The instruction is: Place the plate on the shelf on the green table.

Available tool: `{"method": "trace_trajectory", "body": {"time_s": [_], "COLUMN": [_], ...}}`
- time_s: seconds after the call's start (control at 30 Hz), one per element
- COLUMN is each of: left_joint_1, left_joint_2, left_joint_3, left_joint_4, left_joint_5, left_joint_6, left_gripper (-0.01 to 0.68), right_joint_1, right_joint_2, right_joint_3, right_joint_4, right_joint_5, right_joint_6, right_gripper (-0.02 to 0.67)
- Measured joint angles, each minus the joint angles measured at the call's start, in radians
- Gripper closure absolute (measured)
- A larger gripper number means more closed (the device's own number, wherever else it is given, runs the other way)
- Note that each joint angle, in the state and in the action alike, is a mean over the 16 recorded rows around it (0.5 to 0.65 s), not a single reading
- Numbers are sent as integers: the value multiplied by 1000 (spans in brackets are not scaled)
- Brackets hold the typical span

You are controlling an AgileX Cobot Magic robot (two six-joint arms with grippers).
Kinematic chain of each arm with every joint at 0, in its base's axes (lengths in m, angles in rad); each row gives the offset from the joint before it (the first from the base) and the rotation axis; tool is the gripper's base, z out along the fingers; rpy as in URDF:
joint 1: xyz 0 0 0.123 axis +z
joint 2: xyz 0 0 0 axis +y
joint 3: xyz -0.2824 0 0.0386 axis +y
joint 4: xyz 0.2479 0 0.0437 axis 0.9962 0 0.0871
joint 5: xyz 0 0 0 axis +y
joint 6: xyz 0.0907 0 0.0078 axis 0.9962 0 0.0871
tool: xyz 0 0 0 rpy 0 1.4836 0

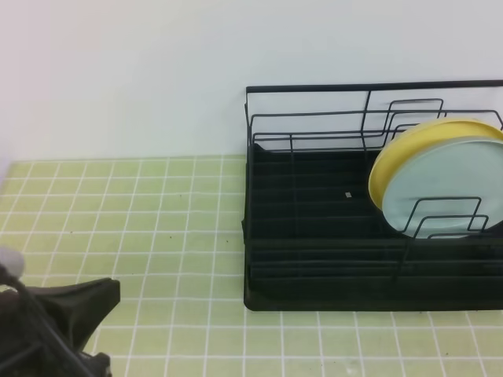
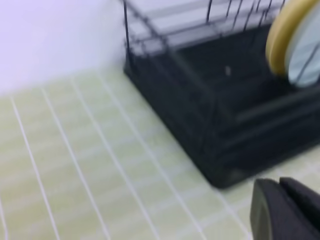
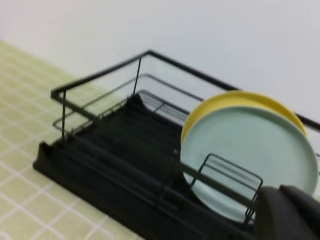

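The pale blue-mint plate (image 1: 444,188) stands upright between the wire dividers at the right end of the black wire shelf (image 1: 314,290), leaning on a yellow plate (image 1: 393,157) behind it. No gripper touches it. The shelf rests on the green tiled table (image 1: 157,204). The plate also shows in the right wrist view (image 3: 240,155) and at the edge of the left wrist view (image 2: 307,50). My left gripper (image 1: 106,294) is low at the front left, far from the shelf, jaws together and empty. My right gripper (image 3: 282,197) shows only as a dark tip near the plate's lower edge, jaws together.
A white wall (image 1: 157,78) runs behind the table and shelf. The shelf's left half (image 1: 306,196) holds no dishes. Bare green tiles lie between my left arm and the shelf's front left corner (image 2: 220,175).
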Motion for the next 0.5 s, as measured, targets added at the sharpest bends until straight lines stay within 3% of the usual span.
{"method": "trace_trajectory", "body": {"time_s": [0.2, 0.5], "left_joint_1": [0, 0], "left_joint_2": [-54, -58], "left_joint_3": [86, 99], "left_joint_4": [-69, -115], "left_joint_5": [-7, 11], "left_joint_6": [-11, -26], "left_gripper": [673, 673], "right_joint_1": [0, 0], "right_joint_2": [-19, -19], "right_joint_3": [16, 16], "right_joint_4": [33, 119], "right_joint_5": [41, 105], "right_joint_6": [41, 83], "right_gripper": [652, 652]}}
